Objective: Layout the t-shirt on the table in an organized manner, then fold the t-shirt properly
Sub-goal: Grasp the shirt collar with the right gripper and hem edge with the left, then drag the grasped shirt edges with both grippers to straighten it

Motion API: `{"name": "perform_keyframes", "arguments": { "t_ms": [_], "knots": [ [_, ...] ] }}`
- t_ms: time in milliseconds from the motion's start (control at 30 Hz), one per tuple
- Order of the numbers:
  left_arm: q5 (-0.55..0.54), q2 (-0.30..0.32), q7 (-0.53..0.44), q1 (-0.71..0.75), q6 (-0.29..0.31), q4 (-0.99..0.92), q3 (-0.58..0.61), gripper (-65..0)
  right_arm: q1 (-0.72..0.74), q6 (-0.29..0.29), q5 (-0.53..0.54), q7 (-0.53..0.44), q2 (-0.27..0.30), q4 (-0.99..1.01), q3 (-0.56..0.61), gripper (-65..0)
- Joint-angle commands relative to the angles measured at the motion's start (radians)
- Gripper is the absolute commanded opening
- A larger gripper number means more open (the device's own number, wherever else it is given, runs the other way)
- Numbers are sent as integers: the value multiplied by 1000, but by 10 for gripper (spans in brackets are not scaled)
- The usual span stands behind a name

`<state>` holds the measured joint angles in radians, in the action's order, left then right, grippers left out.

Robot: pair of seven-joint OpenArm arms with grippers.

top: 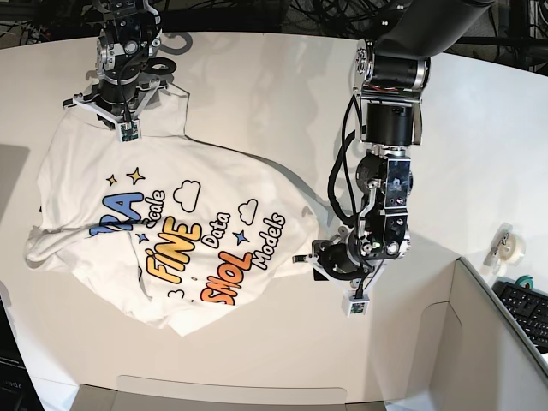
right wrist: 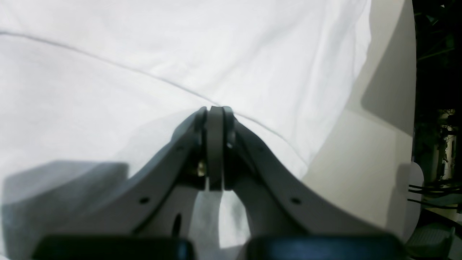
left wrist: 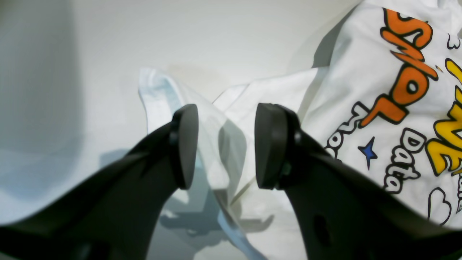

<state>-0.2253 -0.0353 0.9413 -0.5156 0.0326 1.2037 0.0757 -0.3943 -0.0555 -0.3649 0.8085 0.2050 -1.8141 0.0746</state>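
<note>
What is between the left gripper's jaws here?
A raised fold of the t-shirt stands between the open pads of the left gripper, not yet pinched. Below lies the table; the fold's underside is hidden.

In the base view the right hand (top: 127, 101) hides the part of the white cotton t-shirt with colourful cartoon lettering (top: 163, 231) beneath it, and the left hand (top: 336, 261) covers a lower corner. The left wrist view's right edge cuts off the yellow letters. Small objects at the large smooth white counter's (top: 282, 86) right rim include a roll of tape and a black keyboard
</note>
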Motion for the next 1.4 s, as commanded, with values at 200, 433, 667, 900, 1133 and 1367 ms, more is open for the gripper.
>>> {"name": "perform_keyframes", "arguments": {
  "t_ms": [200,433,667,900,1133,1367],
  "knots": [
    [-9,21,-17,-24,-1,12,-1,-396,-12,15,20,44,6,-2,1,-650],
    [-10,18,-17,7,-1,12,-1,-396,-12,15,20,42,6,-2,1,-650],
    [-10,16,-17,38,5,17,6,-466,-10,15,20,39,7,12,1,-650],
    [-10,31,-5,93,5,268,-7,-649,5,15,20,36,7,60,1,-650],
    [-10,53,-3,338,5,721,-35,-646,24,15,20,36,29,70,1,-650],
    [-10,51,-15,582,3,839,-37,-646,38,15,20,44,67,69,1,-650]
  ]
}}
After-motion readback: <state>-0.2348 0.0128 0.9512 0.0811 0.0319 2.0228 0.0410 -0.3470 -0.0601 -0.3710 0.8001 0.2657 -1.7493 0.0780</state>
